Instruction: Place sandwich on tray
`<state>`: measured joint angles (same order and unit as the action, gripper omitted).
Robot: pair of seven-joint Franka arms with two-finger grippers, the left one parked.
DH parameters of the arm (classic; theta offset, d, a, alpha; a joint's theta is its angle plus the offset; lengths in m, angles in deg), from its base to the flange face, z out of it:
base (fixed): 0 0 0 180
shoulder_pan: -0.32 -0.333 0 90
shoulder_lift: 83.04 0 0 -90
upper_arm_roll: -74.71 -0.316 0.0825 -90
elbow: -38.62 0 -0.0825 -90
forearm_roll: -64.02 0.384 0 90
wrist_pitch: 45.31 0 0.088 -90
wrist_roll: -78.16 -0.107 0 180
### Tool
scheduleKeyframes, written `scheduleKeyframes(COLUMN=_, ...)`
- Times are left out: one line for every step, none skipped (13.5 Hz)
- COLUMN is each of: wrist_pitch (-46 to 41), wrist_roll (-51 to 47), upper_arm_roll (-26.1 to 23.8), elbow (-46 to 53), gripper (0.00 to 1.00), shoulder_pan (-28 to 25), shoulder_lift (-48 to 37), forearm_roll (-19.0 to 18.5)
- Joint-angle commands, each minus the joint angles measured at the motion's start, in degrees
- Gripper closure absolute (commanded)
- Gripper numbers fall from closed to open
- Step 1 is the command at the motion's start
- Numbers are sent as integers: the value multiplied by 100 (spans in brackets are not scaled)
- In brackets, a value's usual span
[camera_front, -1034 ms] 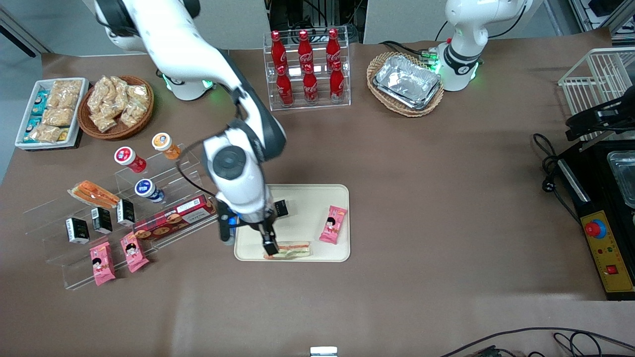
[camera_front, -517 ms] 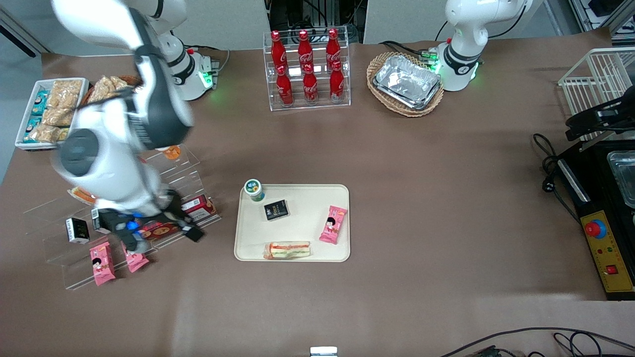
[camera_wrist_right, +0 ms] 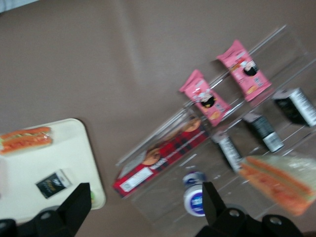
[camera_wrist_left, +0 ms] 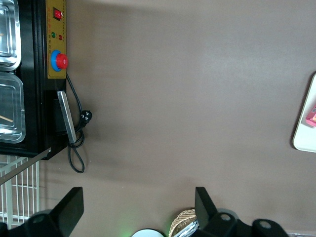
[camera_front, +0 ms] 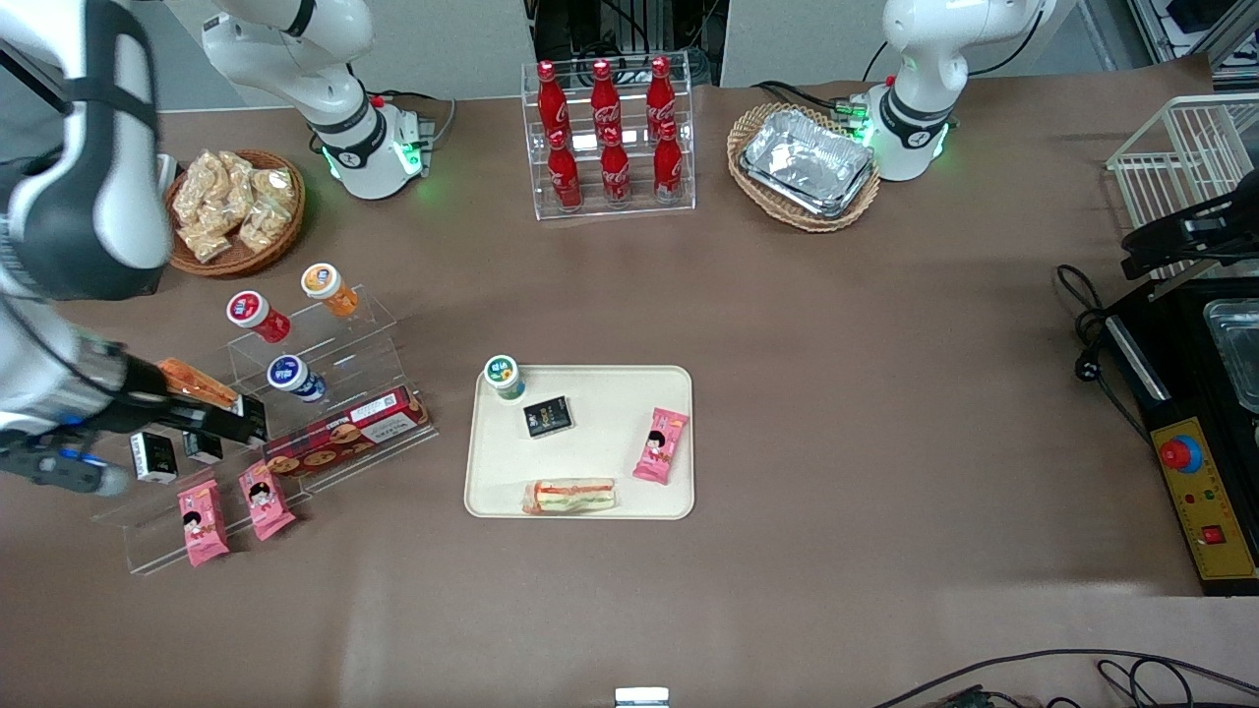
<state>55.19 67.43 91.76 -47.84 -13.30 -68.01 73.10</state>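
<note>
The sandwich lies flat on the cream tray, along the tray's edge nearest the front camera, with nothing holding it. It also shows in the right wrist view as the sandwich on the tray. A green-lidded cup, a black box and a pink snack pack share the tray. My gripper hangs open and empty over the clear stepped shelf, well off toward the working arm's end; in its own view the gripper has its fingers wide apart.
The shelf carries a partly orange sandwich pack, small bottles, black boxes, pink packs and a red biscuit box. A cola rack, a snack basket and a basket of foil trays stand farther from the camera.
My gripper let go of the sandwich on the tray and swung away to the stepped shelf at the working arm's end. The sandwich has stayed where it lay.
</note>
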Motion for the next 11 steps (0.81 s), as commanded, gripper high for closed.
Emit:
scheduleKeyframes(wrist_pitch=-39, wrist_roll=1140, upper_arm_roll=-79, elbow=-433, gripper=0, shoulder_pan=491, shoulder_lift=-491, forearm_roll=-151)
scheduleKeyframes(wrist_pitch=-39, wrist_roll=1334, upper_arm_roll=-79, elbow=-573, gripper=0, shoulder_pan=597, shoulder_lift=-657, forearm_roll=-170)
scheduleKeyframes(wrist_pitch=-39, wrist_roll=1449, upper_arm_roll=-79, elbow=-705, gripper=0, shoulder_pan=685, shoulder_lift=-824, forearm_roll=-205)
scheduleKeyframes(wrist_pitch=-39, wrist_roll=1494, upper_arm_roll=-79, elbow=-871, gripper=0, shoulder_pan=712, shoulder_lift=-1009, forearm_roll=-310)
scheduleKeyframes(wrist_pitch=-22, wrist_roll=1486, upper_arm_roll=-87, elbow=-1065, gripper=0, shoulder_pan=712, shoulder_lift=-1202, forearm_roll=-459)
scheduleKeyframes(wrist_pitch=5, wrist_roll=1486, upper_arm_roll=-87, elbow=-1241, gripper=0, shoulder_pan=712, shoulder_lift=-1387, forearm_roll=-547)
scheduleKeyframes(wrist_pitch=22, wrist_roll=1486, upper_arm_roll=-87, elbow=-1425, gripper=0, shoulder_pan=712, shoulder_lift=-1554, forearm_roll=-574)
scheduleKeyframes(wrist_pitch=-4, wrist_roll=1477, upper_arm_roll=-96, elbow=-1549, gripper=0, shoulder_pan=703, shoulder_lift=-1686, forearm_roll=-635)
scheduleKeyframes(wrist_pitch=-65, wrist_roll=1398, upper_arm_roll=-96, elbow=-1585, gripper=0, shoulder_pan=703, shoulder_lift=-1783, forearm_roll=-714)
scheduleKeyframes(wrist_pitch=-161, wrist_roll=1398, upper_arm_roll=-96, elbow=-1576, gripper=0, shoulder_pan=703, shoulder_lift=-1793, forearm_roll=-724)
scheduleKeyframes(wrist_pitch=-171, wrist_roll=1398, upper_arm_roll=-114, elbow=-1568, gripper=0, shoulder_pan=677, shoulder_lift=-1784, forearm_roll=-750)
